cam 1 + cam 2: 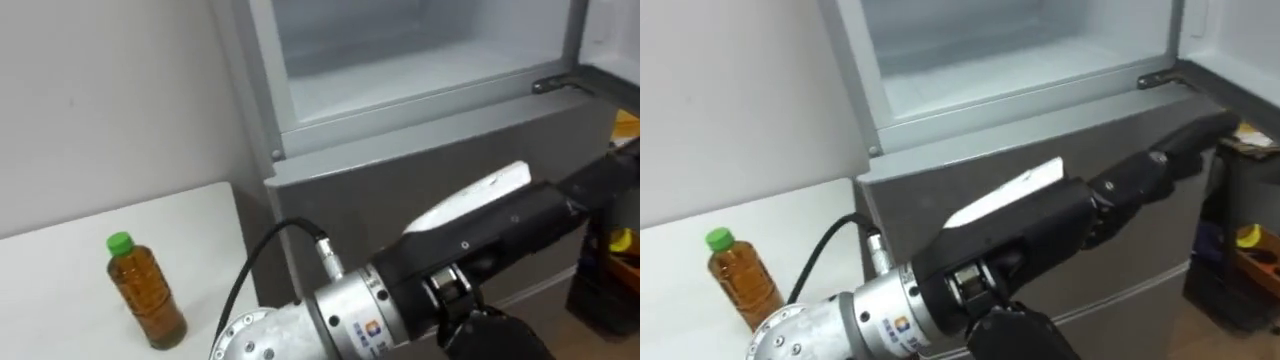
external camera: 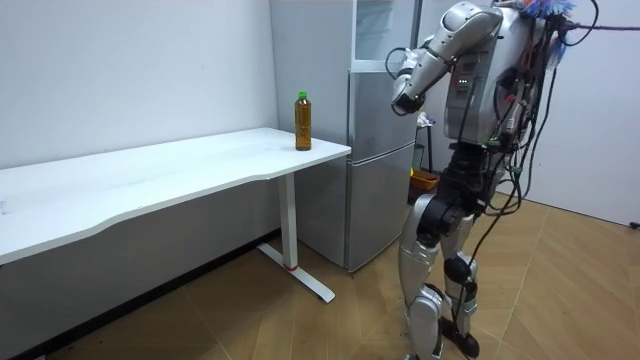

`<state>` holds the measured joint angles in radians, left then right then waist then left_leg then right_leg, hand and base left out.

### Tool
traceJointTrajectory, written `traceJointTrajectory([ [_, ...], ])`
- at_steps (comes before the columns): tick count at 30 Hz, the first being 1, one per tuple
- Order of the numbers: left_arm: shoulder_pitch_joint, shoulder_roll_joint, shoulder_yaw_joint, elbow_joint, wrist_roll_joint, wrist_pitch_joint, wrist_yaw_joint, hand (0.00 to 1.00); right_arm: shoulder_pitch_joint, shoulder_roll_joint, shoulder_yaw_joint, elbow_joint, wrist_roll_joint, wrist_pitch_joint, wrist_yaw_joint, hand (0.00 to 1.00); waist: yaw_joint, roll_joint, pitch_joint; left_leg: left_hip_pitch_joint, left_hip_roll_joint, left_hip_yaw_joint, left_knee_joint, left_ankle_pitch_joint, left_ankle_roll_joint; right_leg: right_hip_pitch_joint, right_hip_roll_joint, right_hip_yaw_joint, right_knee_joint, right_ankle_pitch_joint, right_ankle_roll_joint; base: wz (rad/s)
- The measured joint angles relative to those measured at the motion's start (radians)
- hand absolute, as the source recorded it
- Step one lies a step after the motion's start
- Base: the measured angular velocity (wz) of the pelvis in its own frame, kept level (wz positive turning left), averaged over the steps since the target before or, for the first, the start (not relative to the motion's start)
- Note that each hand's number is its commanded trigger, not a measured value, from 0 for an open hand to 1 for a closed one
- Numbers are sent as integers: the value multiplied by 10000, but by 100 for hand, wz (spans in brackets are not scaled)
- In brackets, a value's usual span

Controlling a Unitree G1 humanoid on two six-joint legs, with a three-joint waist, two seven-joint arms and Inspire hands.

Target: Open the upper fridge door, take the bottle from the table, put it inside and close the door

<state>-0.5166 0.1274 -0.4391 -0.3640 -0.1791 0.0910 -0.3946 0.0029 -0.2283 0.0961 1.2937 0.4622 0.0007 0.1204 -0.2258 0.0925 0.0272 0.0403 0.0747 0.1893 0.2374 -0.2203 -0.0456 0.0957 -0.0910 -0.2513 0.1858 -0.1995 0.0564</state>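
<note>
Bottle point(image 1: 147, 297) upright on table point(image 1: 55, 270), near the edge beside the fridge point(image 1: 400, 190). Left hand point(image 1: 520, 225) empty, fingers straight, out across the fridge front, well apart from bottle. Risk: forearm sweeping over for the grasp could topple it.

Light: bright, even and diffuse, coming from overhead, no hard beam. Fridge point(image 2: 385, 150): soft grey sheen on the door, and the upper compartment point(image 1: 420, 60) is pale and the brightest patch before me. Bottle point(image 1: 146, 290): amber liquid lit through, with a faint soft shadow at its base on the white surface point(image 1: 60, 290). My left hand point(image 1: 1160, 165): dark, with a white strip along its back. Wall point(image 2: 150, 240): a broad soft shadow below the surface. Floor point(image 2: 580, 290): a mild sheen.
</note>
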Motion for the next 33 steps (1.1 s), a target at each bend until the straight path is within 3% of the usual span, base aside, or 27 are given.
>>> traceJointTrajectory([
  [3,572,336,273,-243,627,-90,17,0,-103,76,27,1,-246,0,65,0,433,12,-11,40,9,-60,-15,19,-23,83,4,-146,-12,-17,-1,9],
  [5,925,574,517,-416,893,-90,99,0,-174,155,19,-11,-330,0,133,0,533,17,-25,4,1,-188,-14,19,-24,99,-2,-288,2,-22,7,18],
  [6,1093,731,720,-497,1070,-90,137,0,-158,211,20,-72,-437,-14,174,0,683,15,-57,-17,-3,-258,-13,19,-24,101,1,-318,16,-22,7,14],
  [11,1300,933,1832,-578,1091,-124,567,0,-21,323,-4,47,-738,-18,524,0,1145,-79,-253,188,-22,-463,-76,19,-24,332,14,-413,-8,-19,6,7],
  [16,1465,1185,3115,-1007,1089,-464,1248,0,339,323,-25,18,-723,-148,520,0,1555,-106,-270,374,-20,-425,-190,19,-25,517,30,-413,-26,-20,6,0],
  [19,1765,1284,4392,-1468,1106,-714,1551,0,554,346,-471,29,-761,-276,569,0,1826,-99,-277,433,-19,-429,-232,19,-25,553,29,-457,-32,-20,7,-5],
  [20,1936,1291,4865,-1495,1107,-982,1764,0,699,351,-610,36,-760,-303,571,0,1863,-112,-268,516,-29,-504,-284,20,-27,646,35,-503,-59,-20,7,11],
  [23,3004,1285,5862,-1647,1109,-1464,2267,0,995,396,-940,19,-517,-496,582,0,2068,-132,-265,635,-62,-544,-358,22,-34,791,40,-556,-192,-20,7,9],
  [27,4257,1258,7097,-1636,1124,-1702,2886,0,1204,419,-1319,19,-495,-680,776,0,2367,-178,-231,642,-64,-598,-349,23,-35,797,36,-600,-186,-23,12,2],
  [32,5768,1059,7636,-1604,1105,-1993,3579,0,1369,416,-1608,-3,-428,-780,788,0,2576,-233,-195,547,-159,-791,-310,23,-34,808,-42,-720,-166,-65,79,8],
  [33,6043,911,7686,-1604,1056,-2017,3672,0,1485,415,-1627,-4,-444,-778,782,0,2601,-301,-149,534,-185,-797,-307,24,-33,796,-68,-717,-166,-90,114,10],
])
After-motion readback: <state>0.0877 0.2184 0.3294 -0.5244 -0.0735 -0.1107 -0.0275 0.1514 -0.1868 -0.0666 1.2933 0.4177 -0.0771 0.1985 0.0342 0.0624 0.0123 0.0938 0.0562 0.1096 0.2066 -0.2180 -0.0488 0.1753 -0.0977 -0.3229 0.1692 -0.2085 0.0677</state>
